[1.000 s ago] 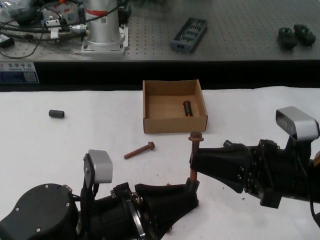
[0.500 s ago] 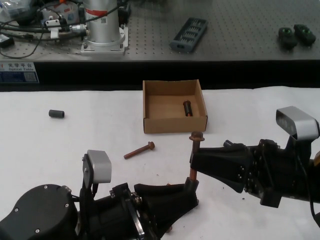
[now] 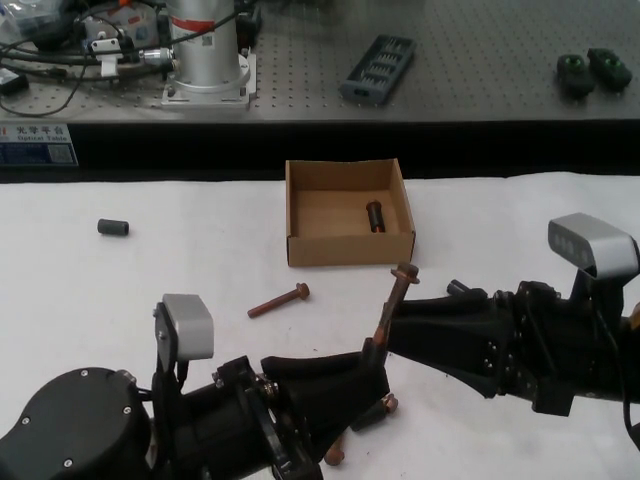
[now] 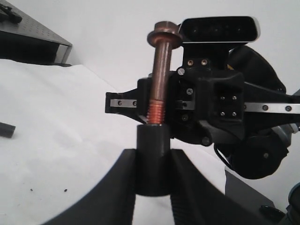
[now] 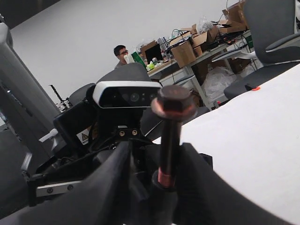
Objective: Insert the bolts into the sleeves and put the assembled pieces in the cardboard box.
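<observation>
The dark cylindrical sleeve is pinched in the left tool, the copper flanged bolt let go by the right tool and standing in its mouth; the brown cardboard box is seen at 12 o'clock.

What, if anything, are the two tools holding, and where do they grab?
The left tool grips the black sleeve by its sides; the right tool is open around the copper bolt and holds nothing.

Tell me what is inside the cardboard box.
One dark assembled piece lies on the floor of the cardboard box, toward its right side. The front wall hides the floor strip just behind it.
</observation>
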Controlling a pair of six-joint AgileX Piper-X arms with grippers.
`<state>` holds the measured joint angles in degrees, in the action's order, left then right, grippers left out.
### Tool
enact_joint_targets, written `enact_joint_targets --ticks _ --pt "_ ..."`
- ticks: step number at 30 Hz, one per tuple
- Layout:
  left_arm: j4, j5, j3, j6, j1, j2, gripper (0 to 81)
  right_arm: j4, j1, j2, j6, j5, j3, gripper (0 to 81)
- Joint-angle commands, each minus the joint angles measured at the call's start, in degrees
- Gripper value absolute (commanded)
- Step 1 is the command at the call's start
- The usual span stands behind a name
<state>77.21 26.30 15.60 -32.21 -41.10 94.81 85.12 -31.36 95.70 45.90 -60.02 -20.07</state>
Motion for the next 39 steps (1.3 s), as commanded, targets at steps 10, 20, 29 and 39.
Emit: enact_joint_targets --ticks 10,20,29,39 --pt "2.65 -5.60 2.15 -0.84 0.41 -0.16 9.4 2.32 0.05 0.11 4.65 -3.72 0.35 21.5" --pt "11.67 -12.38 2.15 -0.96 0.41 -0.16 9.4 2.32 1.84 0.11 4.65 -3.95 0.35 21.5" --pt "11.79 -12.37 2.15 -3.86 0.41 -0.16 9.4 2.22 2.04 0.11 5.12 -3.57 0.35 21.1" --pt "11.79 -8.15 2.30 -3.84 0.41 -0.16 9.4 -1.95 2.04 0.11 2.87 -1.03 0.35 3.2"
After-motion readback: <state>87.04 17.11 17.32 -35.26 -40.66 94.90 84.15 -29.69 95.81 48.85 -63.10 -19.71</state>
